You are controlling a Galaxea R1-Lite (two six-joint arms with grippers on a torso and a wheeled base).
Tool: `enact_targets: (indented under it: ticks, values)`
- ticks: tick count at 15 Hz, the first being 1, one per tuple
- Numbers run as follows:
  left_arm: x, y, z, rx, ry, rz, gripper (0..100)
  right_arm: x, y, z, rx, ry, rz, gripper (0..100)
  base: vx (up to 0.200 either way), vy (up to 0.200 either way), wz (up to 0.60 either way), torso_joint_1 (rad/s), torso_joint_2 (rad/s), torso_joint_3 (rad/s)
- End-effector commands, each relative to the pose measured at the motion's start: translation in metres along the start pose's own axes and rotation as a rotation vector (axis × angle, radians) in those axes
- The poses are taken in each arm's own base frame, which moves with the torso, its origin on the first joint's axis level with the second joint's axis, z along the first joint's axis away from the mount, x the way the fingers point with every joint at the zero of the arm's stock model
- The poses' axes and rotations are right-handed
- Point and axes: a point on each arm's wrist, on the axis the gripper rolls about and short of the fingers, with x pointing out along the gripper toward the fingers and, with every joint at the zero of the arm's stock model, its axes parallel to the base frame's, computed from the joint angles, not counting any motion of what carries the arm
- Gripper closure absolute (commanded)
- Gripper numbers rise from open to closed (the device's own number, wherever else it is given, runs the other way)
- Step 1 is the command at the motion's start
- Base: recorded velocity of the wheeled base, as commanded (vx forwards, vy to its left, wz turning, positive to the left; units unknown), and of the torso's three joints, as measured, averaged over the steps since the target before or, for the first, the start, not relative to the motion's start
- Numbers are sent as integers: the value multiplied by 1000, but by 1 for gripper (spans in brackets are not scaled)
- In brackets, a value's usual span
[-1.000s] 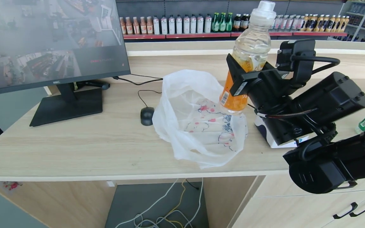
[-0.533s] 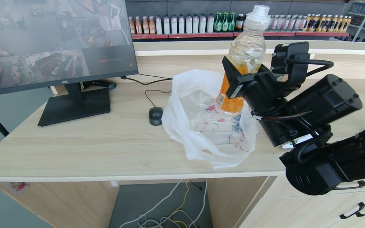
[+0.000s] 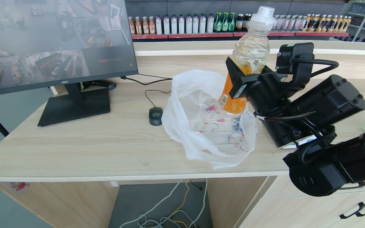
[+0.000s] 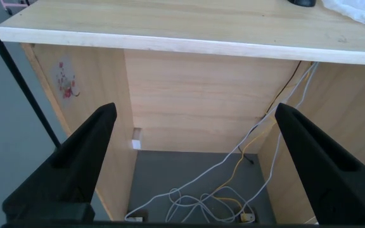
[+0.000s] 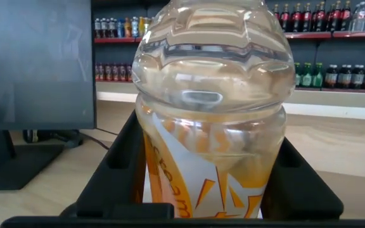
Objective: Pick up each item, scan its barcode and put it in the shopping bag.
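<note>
An orange label wraps the lower half of the bottle, which the right hand clamps around its middle, with the forearm reaching in over the desk from the right. The bottle stands nearly upright, its base over the right side of the white shopping bag. The left hand is in front of the desk edge, fingers spread wide and holding nothing. A mouse lies just left of the bag, with a monitor beyond it. Since half a second ago the bottle has barely moved.
</note>
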Motion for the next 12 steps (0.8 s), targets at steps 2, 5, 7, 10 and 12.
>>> enact_targets:
  ticks: [2,5,7,10,12]
  values:
    - [0,0,0,1,-1,1,0,0,0,-2,-6,18,7,100,0,0,0,0,0,0]
    - [0,0,0,1,-1,1,0,5,-1,-7,-21,76,19,100,0,0,0,0,0,0]
    - [0,0,0,-1,-1,1,0,12,1,-8,-26,107,30,100,0,0,0,0,0,0]
    - [0,0,0,-1,-1,1,0,32,-1,-10,-35,121,52,100,0,0,0,0,0,0]
    - [0,0,0,1,-1,1,0,39,-1,-16,-35,129,48,100,0,0,0,0,0,0]
